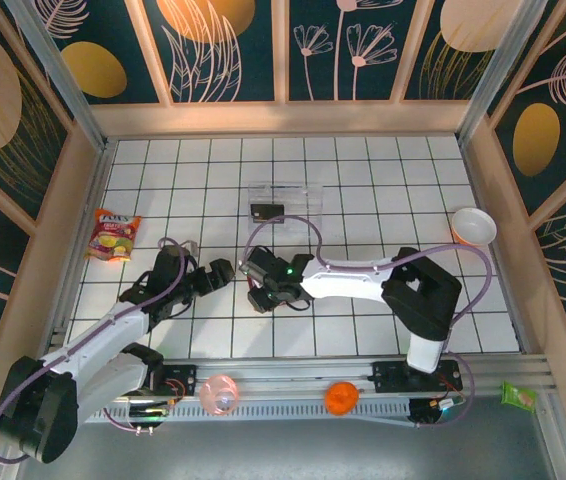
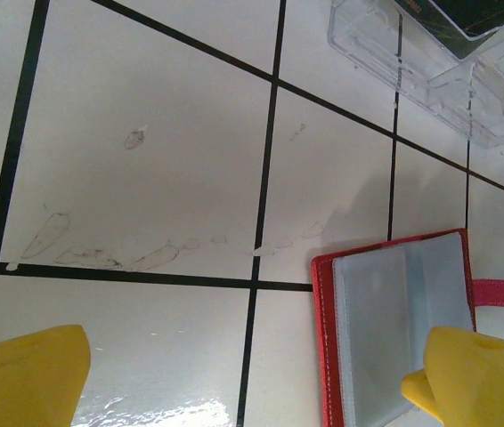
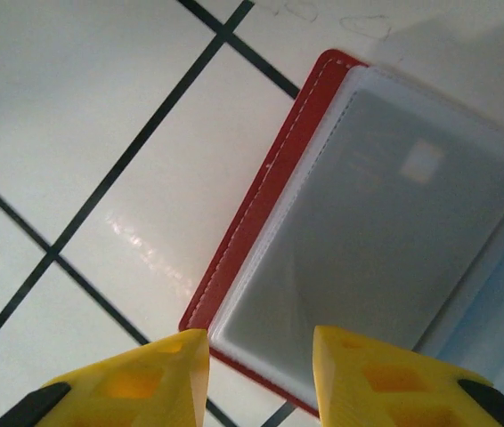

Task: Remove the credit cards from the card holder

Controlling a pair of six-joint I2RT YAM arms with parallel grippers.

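The wallet (image 3: 254, 213) lies open on the counter (image 3: 74, 116) — its near edge right below the right end effector (image 3: 261, 369) (fingers slightly apart, gripping nothing); the left end effector (image 2: 247, 378) gapes wide beside it.

Bare bench (image 2: 145, 160) lies open between wallet (image 2: 394, 329) and tray (image 2: 363, 40), which blocks the far side. Left tool (image 2: 252, 378) and right tool (image 3: 261, 374) crowd the wallet; the right arm (image 1: 353, 280) bars its right.

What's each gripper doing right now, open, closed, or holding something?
Left gripper: jaws wide open, holding nothing.
Right gripper: jaws partly open over the edge of the card holder, holding nothing.
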